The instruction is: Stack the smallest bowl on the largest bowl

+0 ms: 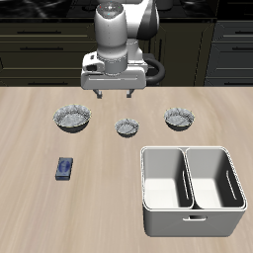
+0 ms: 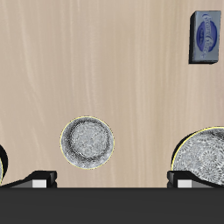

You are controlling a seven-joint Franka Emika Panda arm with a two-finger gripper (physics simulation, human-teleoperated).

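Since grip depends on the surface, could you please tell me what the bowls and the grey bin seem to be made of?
Smallest bowl and largest bowl: probably glazed ceramic, given the speckled grey-white surface and yellow-edged scalloped rims. Bin: likely matte plastic, given its uniform grey, smooth walls and rounded corners.

Wrist view: largest bowl (image 2: pixel 203 156) cut by frame edge and gripper body; third bowl (image 2: pixel 3 164) mere sliver at edge. Blue object (image 1: pixel 65 168) label unreadable.
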